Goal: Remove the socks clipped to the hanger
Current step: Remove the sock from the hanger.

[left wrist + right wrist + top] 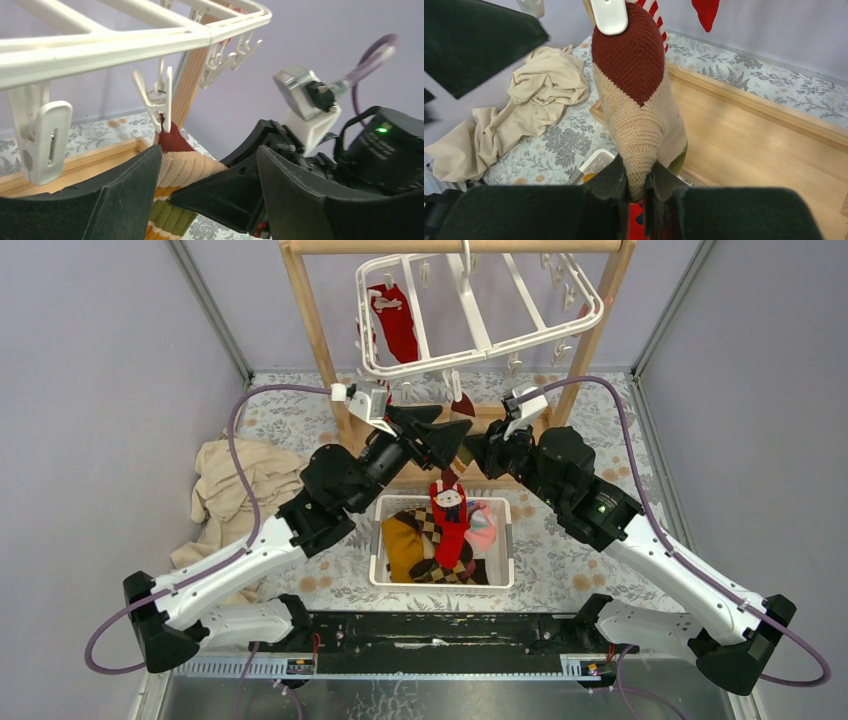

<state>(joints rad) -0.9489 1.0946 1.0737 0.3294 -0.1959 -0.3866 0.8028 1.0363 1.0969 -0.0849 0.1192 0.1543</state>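
Note:
The white hanger [480,315] hangs tilted from the wooden rack [310,320]. A red sock [397,320] with a white pattern is clipped at its left side. From a front clip [157,107] hangs a striped sock [639,100] with a maroon toe, a tan band and green and mustard stripes below. My right gripper [638,187] is shut on its tan band and sits just below the hanger [478,448]. My left gripper [209,152] stands open just short of that sock and the right gripper's fingers [225,195], touching neither. In the top view the left gripper [447,435] meets the right one under the clip.
A white perforated basket [508,540] below the grippers holds several socks. A beige cloth [240,490] lies crumpled at the left. The rack's wooden base [749,145] runs behind the sock. Empty clips [40,135] dangle near my left fingers.

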